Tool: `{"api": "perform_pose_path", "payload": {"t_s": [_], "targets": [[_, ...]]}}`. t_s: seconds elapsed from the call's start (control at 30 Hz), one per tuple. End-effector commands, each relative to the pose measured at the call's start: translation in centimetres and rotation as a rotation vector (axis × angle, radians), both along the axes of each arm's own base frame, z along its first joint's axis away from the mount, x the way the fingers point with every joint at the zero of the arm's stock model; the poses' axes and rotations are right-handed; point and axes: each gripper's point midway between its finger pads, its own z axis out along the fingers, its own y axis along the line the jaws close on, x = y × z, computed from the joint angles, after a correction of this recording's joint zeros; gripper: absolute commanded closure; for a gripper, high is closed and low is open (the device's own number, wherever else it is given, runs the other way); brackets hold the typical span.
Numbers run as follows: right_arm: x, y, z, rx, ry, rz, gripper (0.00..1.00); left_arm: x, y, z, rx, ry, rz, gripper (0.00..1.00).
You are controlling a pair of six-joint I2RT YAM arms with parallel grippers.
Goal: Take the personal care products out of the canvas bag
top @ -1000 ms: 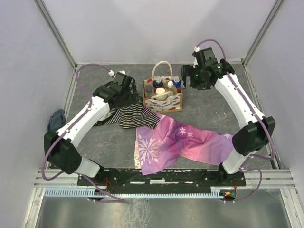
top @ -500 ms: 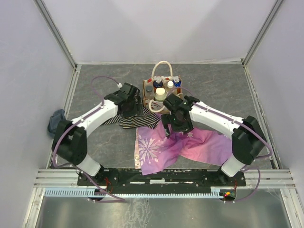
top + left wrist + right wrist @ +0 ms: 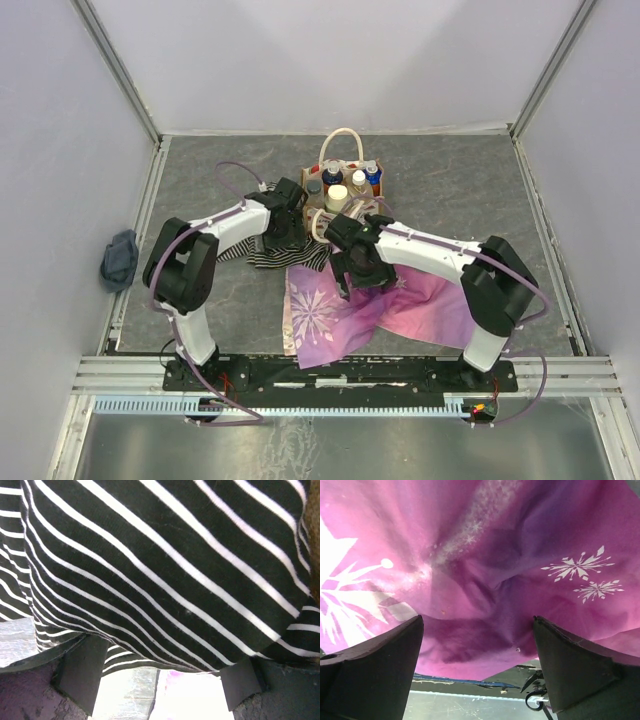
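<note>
Well, both tools gaped wide and empty: left tool (image 3: 162,677) over striped cloth (image 3: 165,570) beside the canvas bag (image 3: 378,198), right tool (image 3: 480,665) over pink cloth (image 3: 485,580) before it.

Striped cloth (image 3: 165,565), black with thin white lines, fills nearly the whole view, with folds at the left. Left gripper (image 3: 162,672) wide apart, nothing between the two dark fingers (image 3: 82,672). Cloth hem runs across just above both fingertips; contact cannot be judged. Grey worktop (image 3: 15,640) shows left of the cloth. Gap between the fingers is washed out, with a faint pink patch (image 3: 176,674). Tan strip (image 3: 315,535) at right edge, unidentified.
</note>
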Motion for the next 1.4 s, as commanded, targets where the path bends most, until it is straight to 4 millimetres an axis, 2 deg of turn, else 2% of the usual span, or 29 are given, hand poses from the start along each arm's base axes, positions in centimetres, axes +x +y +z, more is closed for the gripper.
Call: {"api": "perform_pose_path", "payload": {"t_s": [0.0,0.23,0.4,0.5,0.57,0.73,0.8,0.9,1.03,1.1,1.17,1.2,1.27,1.37], "targets": [[-0.7,-0.5,-0.7,-0.051,-0.020,0.006,0.02,2.0,3.0,0.7,0.121,-0.043,0.108,0.10],[-4.0,-0.1,-1.1,-0.095,-0.035,0.064,0.02,1.1,9.9,-1.0,-0.003,0.029,0.363,0.11],[-5.4,2.2,-1.1,-0.076,-0.028,0.111,0.02,2.5,14.3,1.3,0.027,-0.005,0.487,0.10],[-4.7,4.0,-1.6,-0.076,-0.028,0.145,0.02,4.2,17.3,3.4,-0.009,-0.066,0.591,0.09],[-3.3,6.6,-1.6,-0.049,-0.052,0.171,0.02,5.6,19.1,5.4,-0.005,-0.114,0.626,0.09],[-0.3,12.2,-1.0,-0.006,-0.084,0.238,0.01,6.0,23.8,7.2,-0.010,-0.141,0.747,0.09],[0.8,14.0,-0.8,0.005,-0.092,0.260,0.01,6.3,23.8,8.1,-0.063,-0.155,0.745,0.10],[2.1,15.9,-1.1,0.019,-0.082,0.274,0.01,6.6,21.7,10.7,-0.146,-0.203,0.670,0.13],[3.6,18.1,-2.2,0.085,-0.045,0.269,0.01,5.3,19.6,14.6,-0.206,-0.305,0.612,0.12],[4.6,19.3,-2.7,0.128,-0.023,0.264,0.01,4.4,19.3,16.1,-0.230,-0.355,0.609,0.11],[6.1,21.1,-2.3,0.204,-0.001,0.250,0.02,3.5,19.2,17.2,-0.239,-0.388,0.608,0.11],[6.6,21.7,-3.1,0.225,0.027,0.241,0.03,3.3,18.9,18.0,-0.253,-0.411,0.599,0.10],[8.0,23.6,-3.0,0.295,0.051,0.237,0.03,2.9,18.6,19.7,-0.270,-0.453,0.576,0.11],[10.6,26.6,-2.1,0.448,0.037,0.233,0.02,2.5,18.3,20.9,-0.282,-0.474,0.553,0.11]]}}
